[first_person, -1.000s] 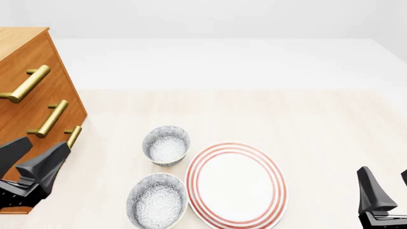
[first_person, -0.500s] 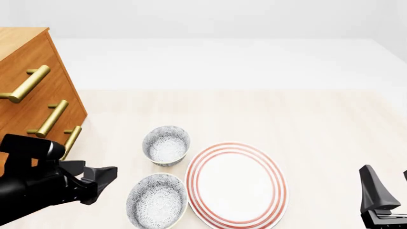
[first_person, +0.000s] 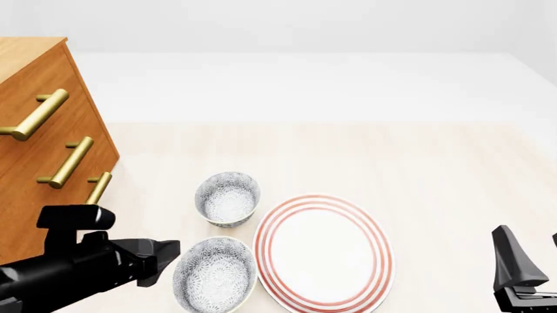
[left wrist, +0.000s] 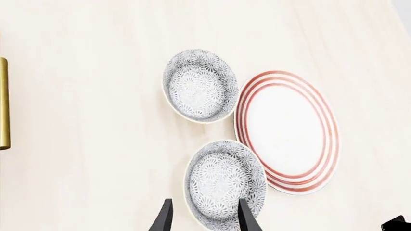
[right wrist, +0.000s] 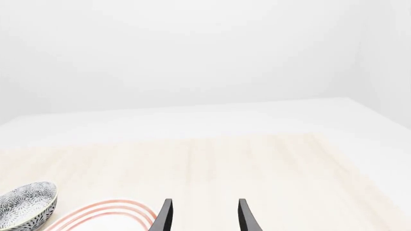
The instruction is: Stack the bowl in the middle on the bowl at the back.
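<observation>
The bowl in the middle (first_person: 215,274) is the nearer, wider speckled bowl, just left of the plate. The bowl at the back (first_person: 228,199) stands upright beyond it, narrower and deeper. My left gripper (first_person: 169,255) hangs open just left of the middle bowl, above the table. In the left wrist view its fingers (left wrist: 244,215) straddle the near left rim of the middle bowl (left wrist: 226,184), with the back bowl (left wrist: 200,85) further along. My right gripper (first_person: 531,255) is open and empty at the front right. Its wrist view catches one speckled bowl (right wrist: 26,204).
A large white plate with red rings (first_person: 324,251) lies right of both bowls, its edge close to them. A wooden drawer cabinet (first_person: 39,150) with brass handles (first_person: 70,162) stands at the left, just behind my left arm. The plate's rim (right wrist: 109,211) shows in the right wrist view.
My left arm has swung away from the cabinet and moved right, up to the left side of the middle bowl. The right arm and both bowls have stayed put.
</observation>
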Robot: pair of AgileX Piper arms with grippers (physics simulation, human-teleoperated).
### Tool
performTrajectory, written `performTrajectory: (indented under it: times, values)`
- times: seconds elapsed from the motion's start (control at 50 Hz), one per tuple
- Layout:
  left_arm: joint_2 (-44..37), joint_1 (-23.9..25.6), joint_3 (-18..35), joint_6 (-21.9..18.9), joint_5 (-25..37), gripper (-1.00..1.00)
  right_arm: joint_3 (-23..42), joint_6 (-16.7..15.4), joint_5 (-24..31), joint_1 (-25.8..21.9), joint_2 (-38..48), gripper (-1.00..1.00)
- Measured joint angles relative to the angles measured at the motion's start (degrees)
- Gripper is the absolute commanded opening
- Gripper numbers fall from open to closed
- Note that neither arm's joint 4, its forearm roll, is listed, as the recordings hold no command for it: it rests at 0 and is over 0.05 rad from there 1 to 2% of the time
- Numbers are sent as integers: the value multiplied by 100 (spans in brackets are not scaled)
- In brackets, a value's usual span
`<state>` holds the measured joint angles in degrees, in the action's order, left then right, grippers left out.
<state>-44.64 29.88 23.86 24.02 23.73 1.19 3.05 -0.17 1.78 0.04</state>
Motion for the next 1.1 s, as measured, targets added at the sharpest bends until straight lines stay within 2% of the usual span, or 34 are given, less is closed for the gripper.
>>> performTrajectory:
  times: [0.28,0.68,1.1]
  values:
    - [-1155,153,-250,-276,-960,100,7,14,9,3,0,100]
    - [-2465,254,-415,-767,-1805,100,-20,42,-2,2,-1,100]
    - [-3297,255,-617,-801,-2624,100,-48,59,-25,13,-2,100]
